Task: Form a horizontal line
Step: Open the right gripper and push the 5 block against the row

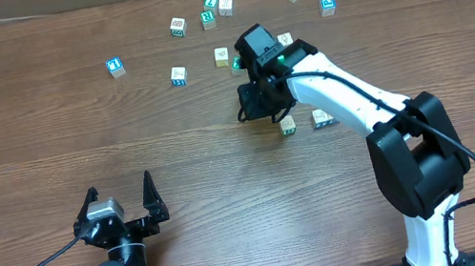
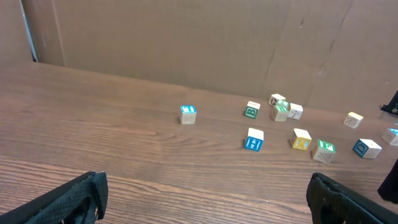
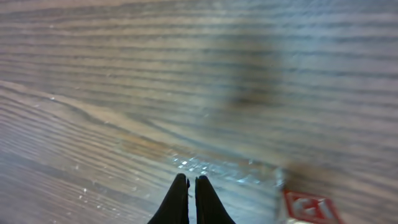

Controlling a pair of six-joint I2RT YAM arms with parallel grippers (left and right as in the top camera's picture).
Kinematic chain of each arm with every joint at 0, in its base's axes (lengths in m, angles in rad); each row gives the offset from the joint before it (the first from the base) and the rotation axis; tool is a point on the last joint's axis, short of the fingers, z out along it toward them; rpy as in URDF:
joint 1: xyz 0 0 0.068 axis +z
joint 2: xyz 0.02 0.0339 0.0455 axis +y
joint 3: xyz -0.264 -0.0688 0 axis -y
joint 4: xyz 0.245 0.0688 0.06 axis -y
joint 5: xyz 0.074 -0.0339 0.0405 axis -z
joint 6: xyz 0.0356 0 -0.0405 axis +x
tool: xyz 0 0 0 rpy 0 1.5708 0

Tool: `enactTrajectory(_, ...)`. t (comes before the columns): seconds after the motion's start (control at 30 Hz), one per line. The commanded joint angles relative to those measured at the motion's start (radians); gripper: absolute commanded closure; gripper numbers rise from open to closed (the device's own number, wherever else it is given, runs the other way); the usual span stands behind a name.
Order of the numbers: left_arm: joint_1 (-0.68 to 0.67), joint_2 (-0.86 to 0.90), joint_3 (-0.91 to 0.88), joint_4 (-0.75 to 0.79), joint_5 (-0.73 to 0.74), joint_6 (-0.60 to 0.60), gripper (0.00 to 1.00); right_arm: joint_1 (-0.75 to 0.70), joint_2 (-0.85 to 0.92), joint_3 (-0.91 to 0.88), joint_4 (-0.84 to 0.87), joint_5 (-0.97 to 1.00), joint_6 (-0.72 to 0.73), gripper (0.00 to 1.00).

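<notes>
Thirteen or so toy cubes (image 1: 178, 75) lie loose across the far half of the table (image 1: 32, 177), with no straight row formed yet. The right gripper (image 3: 191, 179) hangs low among them, jaws pressed together on nothing, beside a blurred, seemingly red-marked cube (image 3: 305, 208). The left gripper (image 1: 120, 185) sits at the near edge, jaws spread.

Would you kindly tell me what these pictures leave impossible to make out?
- Overhead: the right pincer is hidden under its own wrist housing.
- Right wrist: a red-marked block is blurred and cut off by the bottom edge.
- Left wrist: a blue-marked cube is cut off by the right edge.
- Overhead: marks on the scattered cubes are too small to read.
</notes>
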Motion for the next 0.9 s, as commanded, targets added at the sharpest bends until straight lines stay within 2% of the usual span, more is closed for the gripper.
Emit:
enactTrajectory(0.0,0.005,-0.010,-0.004,0.000,-0.002,0.022,0.00,0.039,0.016,-0.011,-0.011,0.016,0.045,0.96)
enactTrajectory(0.17,0.005,-0.010,-0.004,0.000,-0.002,0.022,0.00,0.070,0.018,-0.011,-0.040,0.146,0.096,0.96)
enactTrajectory(0.43,0.005,-0.010,-0.004,0.000,-0.002,0.022,0.01,0.040,0.020,-0.011,-0.158,0.178,0.069,0.96)
enactTrajectory(0.87,0.005,-0.010,-0.004,0.000,-0.002,0.022,0.01,0.024,0.031,-0.020,-0.169,0.217,0.044,0.96)
